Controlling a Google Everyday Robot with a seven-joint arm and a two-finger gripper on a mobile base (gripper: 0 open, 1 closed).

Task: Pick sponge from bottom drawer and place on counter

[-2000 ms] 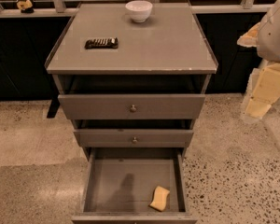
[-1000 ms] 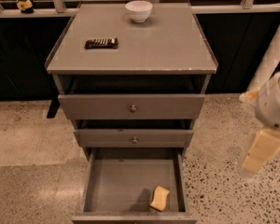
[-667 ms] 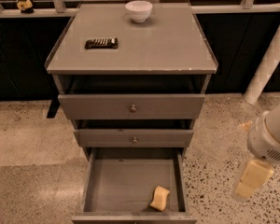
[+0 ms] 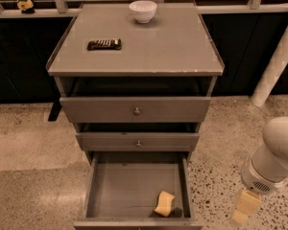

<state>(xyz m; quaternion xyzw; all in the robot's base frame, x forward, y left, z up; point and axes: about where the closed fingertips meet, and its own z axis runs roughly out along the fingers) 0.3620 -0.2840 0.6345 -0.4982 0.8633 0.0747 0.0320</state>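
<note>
The sponge (image 4: 164, 203), a small, slightly curved yellow foam block, lies in the open bottom drawer (image 4: 125, 186), near its 5 o'clock corner. The end effector (image 4: 245, 207) hangs beside the cabinet at 4 o'clock in the view, apart from the drawer; I cannot tell how far open it is. The bench (image 4: 158, 51) carries a white bowl (image 4: 143, 11) at 12 o'clock.

Sponge (image 4: 164, 203) lay in the open bottom drawer's (image 4: 125, 190) front-right corner; gripper (image 4: 242, 210) hung to the drawer's right, apart.
</note>
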